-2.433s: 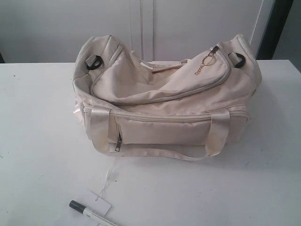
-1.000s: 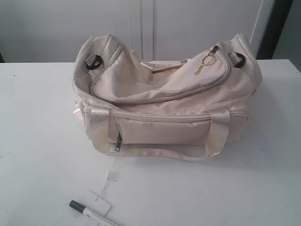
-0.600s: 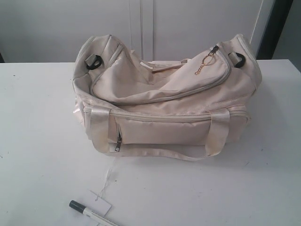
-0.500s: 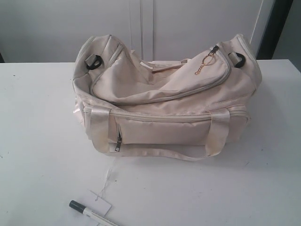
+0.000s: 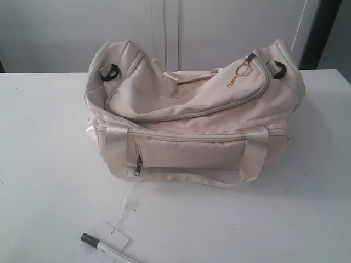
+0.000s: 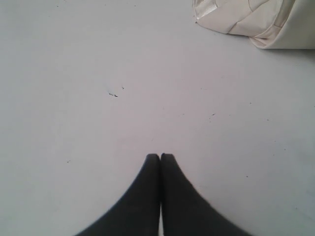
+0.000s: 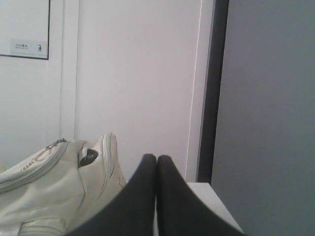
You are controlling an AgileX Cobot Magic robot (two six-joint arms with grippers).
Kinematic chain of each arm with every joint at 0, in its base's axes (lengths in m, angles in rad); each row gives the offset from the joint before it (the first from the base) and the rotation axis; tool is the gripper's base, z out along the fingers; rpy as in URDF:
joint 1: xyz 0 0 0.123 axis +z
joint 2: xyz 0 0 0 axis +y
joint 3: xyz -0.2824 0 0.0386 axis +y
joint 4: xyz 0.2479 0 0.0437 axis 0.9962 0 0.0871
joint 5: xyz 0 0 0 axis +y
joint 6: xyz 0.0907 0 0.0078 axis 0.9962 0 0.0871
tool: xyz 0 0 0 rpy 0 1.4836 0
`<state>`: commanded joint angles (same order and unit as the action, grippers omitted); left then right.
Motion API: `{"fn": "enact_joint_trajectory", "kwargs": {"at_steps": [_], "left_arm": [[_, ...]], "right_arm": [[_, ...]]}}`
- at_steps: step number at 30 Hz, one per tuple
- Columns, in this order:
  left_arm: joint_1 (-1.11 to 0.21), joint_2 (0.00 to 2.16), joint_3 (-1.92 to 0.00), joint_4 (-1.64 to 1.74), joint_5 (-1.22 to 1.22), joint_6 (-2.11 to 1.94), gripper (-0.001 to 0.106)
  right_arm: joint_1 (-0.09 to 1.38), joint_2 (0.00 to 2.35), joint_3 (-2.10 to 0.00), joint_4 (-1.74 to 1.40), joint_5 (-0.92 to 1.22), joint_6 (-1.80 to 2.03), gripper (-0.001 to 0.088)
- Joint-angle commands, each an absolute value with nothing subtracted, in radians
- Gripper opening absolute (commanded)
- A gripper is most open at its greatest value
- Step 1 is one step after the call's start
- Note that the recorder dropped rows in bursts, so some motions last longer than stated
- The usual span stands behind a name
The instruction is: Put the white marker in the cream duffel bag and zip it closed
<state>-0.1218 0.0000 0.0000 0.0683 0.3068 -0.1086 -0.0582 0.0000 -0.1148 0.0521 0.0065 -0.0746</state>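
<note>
The cream duffel bag point(image 5: 192, 115) lies in the middle of the white table point(image 5: 44, 142), its top flap sagging and its main zip pull with a gold chain point(image 5: 239, 74) at the right end. The white marker point(image 5: 107, 249) with its dark cap lies at the front edge, left of centre. Neither gripper shows in the exterior view. My left gripper point(image 6: 160, 156) is shut with nothing in it, over bare table, a corner of the bag point(image 6: 256, 22) far off. My right gripper point(image 7: 156, 158) is shut and empty, beside the bag's end point(image 7: 54, 187).
A white paper hang tag point(image 5: 116, 234) on a string lies beside the marker's cap. A white wall with panel seams point(image 5: 164, 27) rises behind the table. A dark vertical post point(image 7: 211, 88) stands past the table's right far corner.
</note>
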Motion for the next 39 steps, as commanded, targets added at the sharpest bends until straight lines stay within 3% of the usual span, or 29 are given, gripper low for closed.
{"fn": "enact_joint_trajectory", "kwargs": {"at_steps": [13,39], "left_arm": [[-0.122,0.000,0.000,0.068,0.307,-0.109,0.000],[-0.122,0.000,0.000,0.068,0.307,-0.109,0.000]], "right_arm": [[-0.058,0.228,-0.332,0.052,0.187,-0.075,0.0000],[-0.058,0.887,-0.717,0.142,0.323,-0.079,0.0000]]}}
